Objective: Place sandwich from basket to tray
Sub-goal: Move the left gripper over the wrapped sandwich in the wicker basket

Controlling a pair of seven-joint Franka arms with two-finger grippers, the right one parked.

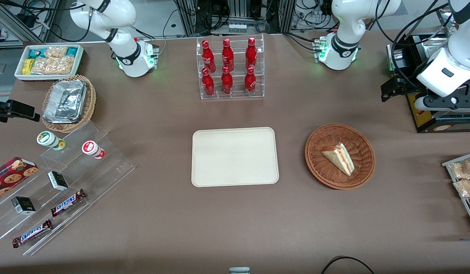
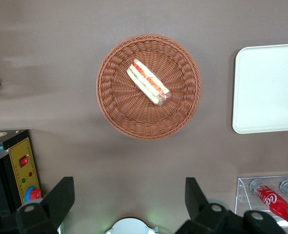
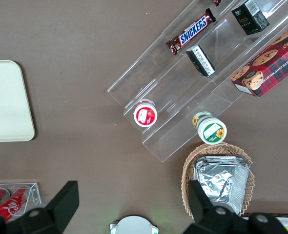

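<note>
Sandwich [image 1: 338, 158]: lies inside the basket [image 1: 319, 167], untouched.
Tray [image 1: 235, 179]: bare, beside the basket, toward the parked arm's end.
Gripper [image 2: 129, 200]: fingers spread wide, holding nothing, high above the table, well apart from the basket.
Progress: nothing done; approach, grasp, transfer and release all remain.

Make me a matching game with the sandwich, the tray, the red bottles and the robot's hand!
Things:
1. sandwich
2. tray
3. red bottles
4. gripper

Places or states:
A. standing in a clear rack
B. lying in the brown basket
C. bare, with nothing on it
D. up above the table, fingers apart, holding nothing

Pairs: 1-B, 2-C, 3-A, 4-D
</note>
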